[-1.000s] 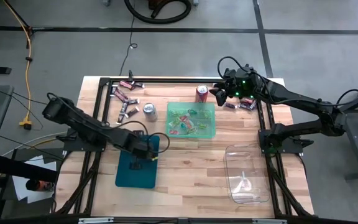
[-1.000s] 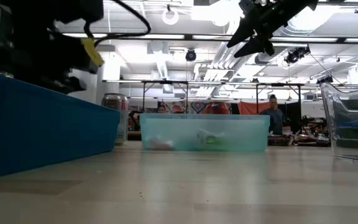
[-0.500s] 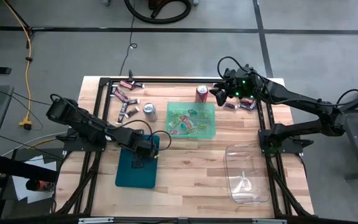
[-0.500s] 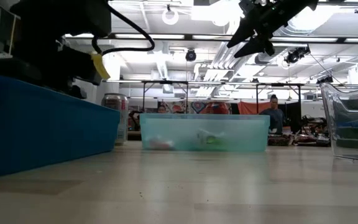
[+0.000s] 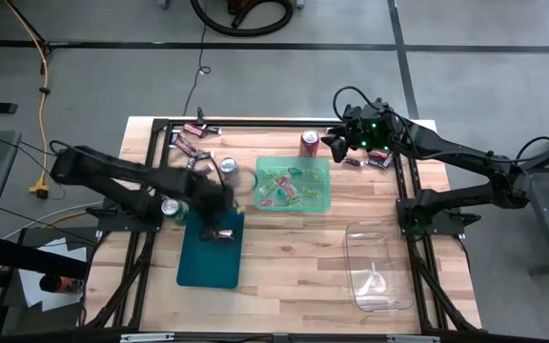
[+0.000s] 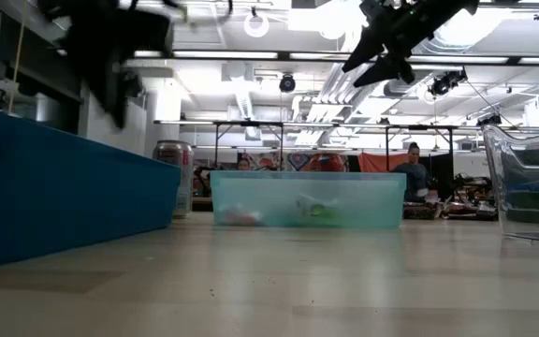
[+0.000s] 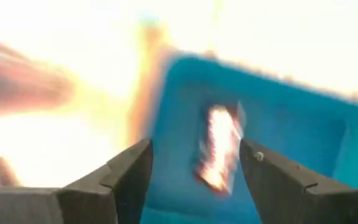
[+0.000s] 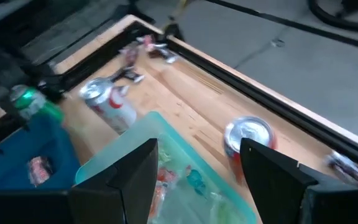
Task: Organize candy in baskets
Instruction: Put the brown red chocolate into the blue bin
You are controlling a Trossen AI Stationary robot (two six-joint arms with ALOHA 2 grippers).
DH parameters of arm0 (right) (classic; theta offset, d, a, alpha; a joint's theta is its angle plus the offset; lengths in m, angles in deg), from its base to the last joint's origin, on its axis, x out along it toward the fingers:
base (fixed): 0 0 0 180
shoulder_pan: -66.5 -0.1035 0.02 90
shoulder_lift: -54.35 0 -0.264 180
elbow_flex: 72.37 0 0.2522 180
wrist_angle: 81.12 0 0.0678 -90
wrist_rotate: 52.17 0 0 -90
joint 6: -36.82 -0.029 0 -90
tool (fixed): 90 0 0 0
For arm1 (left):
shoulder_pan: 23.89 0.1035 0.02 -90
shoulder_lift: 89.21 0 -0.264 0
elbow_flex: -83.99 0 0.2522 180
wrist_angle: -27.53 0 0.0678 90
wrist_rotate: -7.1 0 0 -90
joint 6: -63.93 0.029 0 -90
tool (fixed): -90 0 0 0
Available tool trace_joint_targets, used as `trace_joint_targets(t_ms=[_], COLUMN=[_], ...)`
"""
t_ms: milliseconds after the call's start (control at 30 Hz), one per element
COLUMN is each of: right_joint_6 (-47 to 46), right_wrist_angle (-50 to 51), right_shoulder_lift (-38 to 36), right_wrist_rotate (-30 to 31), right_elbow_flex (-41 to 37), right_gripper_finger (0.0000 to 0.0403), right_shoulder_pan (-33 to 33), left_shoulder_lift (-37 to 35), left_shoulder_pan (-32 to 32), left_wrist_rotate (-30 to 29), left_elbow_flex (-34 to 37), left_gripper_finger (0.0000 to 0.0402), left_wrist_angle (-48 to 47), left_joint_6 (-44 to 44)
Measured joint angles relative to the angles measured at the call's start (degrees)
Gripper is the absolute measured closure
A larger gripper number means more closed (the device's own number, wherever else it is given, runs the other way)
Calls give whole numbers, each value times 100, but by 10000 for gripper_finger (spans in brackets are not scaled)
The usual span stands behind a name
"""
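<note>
Candy [image 7: 218, 148] now released into teal basket [image 5: 209, 262]

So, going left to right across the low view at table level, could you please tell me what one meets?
Dark teal basket → silver soda can → light green basket → clear basket at the right edge.

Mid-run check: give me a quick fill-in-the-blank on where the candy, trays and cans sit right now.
1. The single candy between the left gripper's open fingers lies in the ____ teal tray.
2. The clear tray holds ____ candies.
3. The red can stands beside the light ____ tray.

Missing words: dark; no; green
</note>
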Motion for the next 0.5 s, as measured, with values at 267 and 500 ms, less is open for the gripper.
trace_joint_targets(t_ms=[267,500], right_joint_6=[-406,-446], right_wrist_angle=[1390,2848], right_shoulder_lift=[19,692], right_wrist_rotate=[323,477], right_elbow_flex=[603,711], right_gripper_finger=[181,181], right_shoulder_pan=[563,1646], left_shoulder_lift=[-1198,-1572], left_shoulder_pan=[1729,2964], left_wrist_rotate=[-1077,-184], left_elbow_flex=[-574,200], left_gripper_finger=[172,172], left_wrist_angle=[1715,3501], left_joint_6=[403,130])
